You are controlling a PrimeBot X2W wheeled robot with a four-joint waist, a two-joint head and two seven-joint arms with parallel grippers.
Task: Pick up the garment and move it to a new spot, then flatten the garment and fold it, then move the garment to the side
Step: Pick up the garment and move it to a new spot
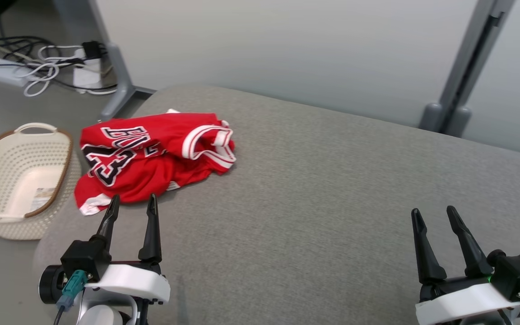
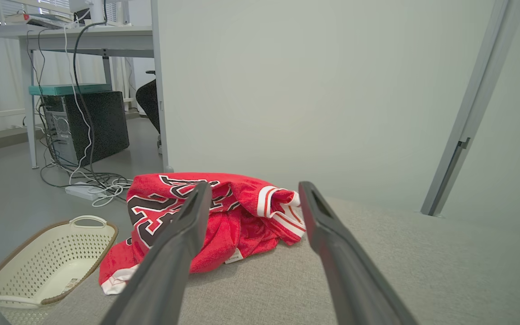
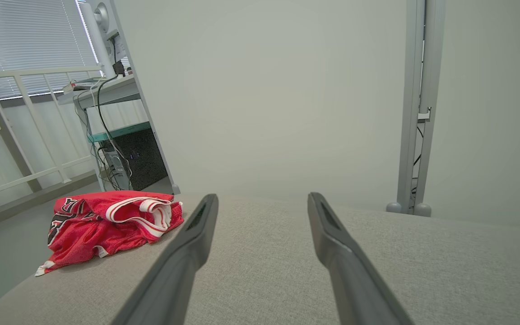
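Looking at the writing first: the garment is a red jersey w/ white-and-black trim. You can read a big black "23" w/ white outline on it. By the number sits part of a word that looks like "BUL"; the rest is lost in the folds. A small white tag shows at its near edge in the left wrist view, print too small to read. The sticker on the basket's floor is also unreadable.

Count: 1 garment, 1 basket, 2 grippers w/ 2 dark fingers each.

The garment lies crumpled, not flat, at the far-left corner of the grey fabric-topped table, and one white-hemmed corner lies near the left edge. The cream perforated basket, brown rim, 2 handles, stands on the floor just beside that corner w/ nothing in it but the sticker.

Your left gripper has its fingers spread wide, holding nothing. Its tips are short of the garment's near edge, and they don't touch it. In the left wrist view the garment sits between and behind the fingers.

Your right gripper is also spread wide and empty, over bare table, well apart from the garment.

A white power strip and tangled cables lie on the floor beyond the basket.
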